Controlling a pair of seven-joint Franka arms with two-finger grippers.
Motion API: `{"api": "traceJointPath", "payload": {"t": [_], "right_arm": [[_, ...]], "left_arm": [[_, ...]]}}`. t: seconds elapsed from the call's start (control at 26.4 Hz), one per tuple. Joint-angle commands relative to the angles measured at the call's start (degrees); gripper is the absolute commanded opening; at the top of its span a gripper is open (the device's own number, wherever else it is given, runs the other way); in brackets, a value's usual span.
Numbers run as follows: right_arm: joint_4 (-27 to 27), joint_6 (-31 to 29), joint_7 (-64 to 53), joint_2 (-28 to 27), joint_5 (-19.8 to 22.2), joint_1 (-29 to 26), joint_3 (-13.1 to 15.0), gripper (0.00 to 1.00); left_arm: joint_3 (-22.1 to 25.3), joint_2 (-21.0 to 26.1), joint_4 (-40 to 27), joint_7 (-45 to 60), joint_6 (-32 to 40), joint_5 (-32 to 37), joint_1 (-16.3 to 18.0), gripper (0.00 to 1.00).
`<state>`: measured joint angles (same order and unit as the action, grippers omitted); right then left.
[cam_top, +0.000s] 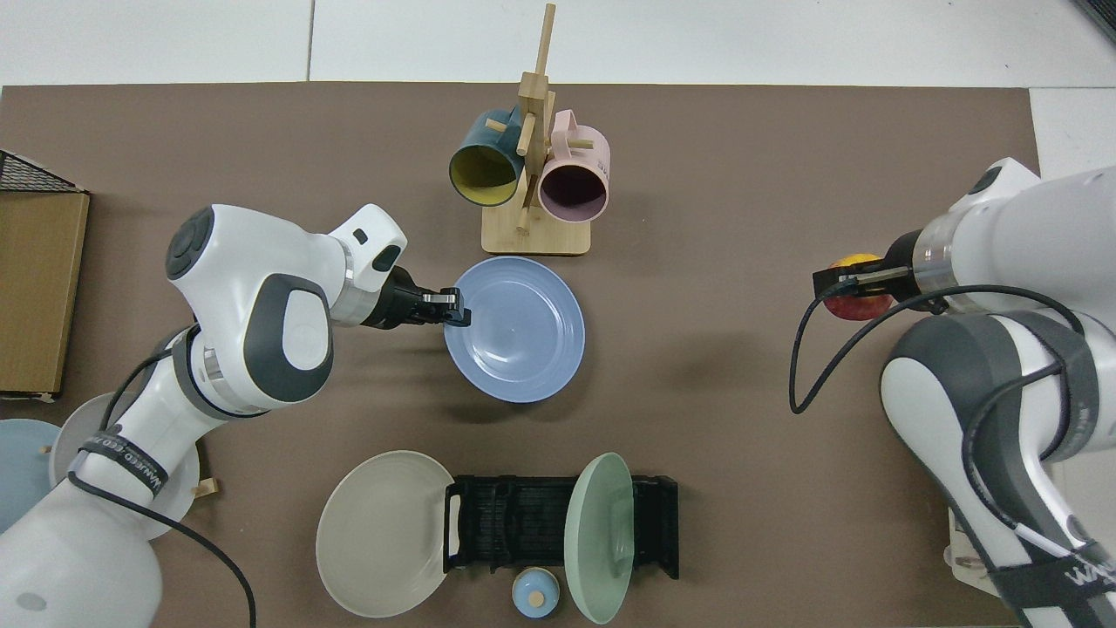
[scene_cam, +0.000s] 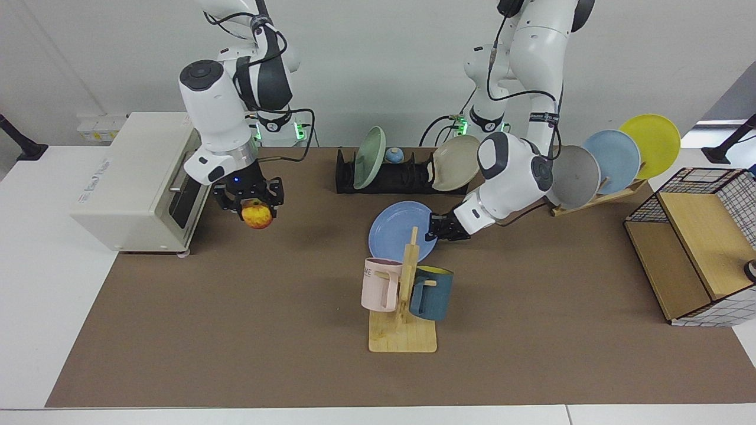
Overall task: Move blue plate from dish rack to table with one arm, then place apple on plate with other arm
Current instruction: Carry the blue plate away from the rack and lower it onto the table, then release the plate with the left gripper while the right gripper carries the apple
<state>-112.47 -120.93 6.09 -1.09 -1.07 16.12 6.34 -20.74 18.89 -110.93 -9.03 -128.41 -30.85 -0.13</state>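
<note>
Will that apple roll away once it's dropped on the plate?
Probably a little: the apple, held by the right gripper, is round. The blue plate has a raised rim that would likely stop it. It looks firm, not squashy.

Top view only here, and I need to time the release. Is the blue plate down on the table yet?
Observer: Can't confirm. In the facing view the blue plate looks tilted rather than flat. The left gripper is clamped on its rim, and its lower edge is hidden behind the mug tree.
Operator: And the apple? I only see part of it under the gripper.
Observer: The right gripper is shut on the apple. It hangs well clear of the table, just in front of the white oven.
</note>
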Motion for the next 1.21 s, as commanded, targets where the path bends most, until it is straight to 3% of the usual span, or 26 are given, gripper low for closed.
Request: {"api": "traceJointPath", "payload": {"t": [0.0, 0.11, 0.27, 0.53, 0.64, 0.8, 1.02, 1.17], "right_arm": [[-3.6, -4.9, 6.7, 0.6, 0.0, 3.9, -0.2, 0.0], [-4.2, -6.2, 9.7, -0.1, 0.1, 5.0, -0.2, 0.0], [-4.2, -6.3, 10.5, -0.3, 0.0, 5.2, -0.2, 0.0], [-4.2, -9.3, 16.4, -2.7, -0.9, 8.5, -0.2, 0.0], [-4.2, -11.8, 19.7, -4.6, -0.9, 11.1, -0.2, 0.0], [-2.8, -14.9, 24.1, -7.9, -0.9, 14.9, -0.2, 0.0], [2.4, -17.5, 30.8, -14.7, -1.0, 20.2, -0.2, 0.0], [3.2, -22.5, 37.4, -17.7, -1.0, 22.4, -0.2, 0.0]], "left_arm": [[0.4, 0.2, 0.0, 0.2, -1.1, 5.2, -1.4, 0.22], [0.5, 0.0, 0.4, 0.2, -1.1, 6.6, -1.5, 0.36], [0.5, -0.5, 0.8, 1.9, -0.3, 8.6, -1.5, 0.42], [0.6, -2.1, 2.8, 4.6, 1.3, 15.0, -1.5, 0.73], [0.9, -3.9, 4.9, 6.8, 5.1, 20.8, -1.5, 0.99], [1.1, -7.2, 8.0, 9.7, 12.5, 28.8, -1.5, 1.0], [3.2, -11.7, 12.7, 10.0, 22.0, 30.7, -1.0, 1.0], [3.7, -13.7, 15.8, 9.6, 30.0, 33.0, -1.0, 1.0]]}}
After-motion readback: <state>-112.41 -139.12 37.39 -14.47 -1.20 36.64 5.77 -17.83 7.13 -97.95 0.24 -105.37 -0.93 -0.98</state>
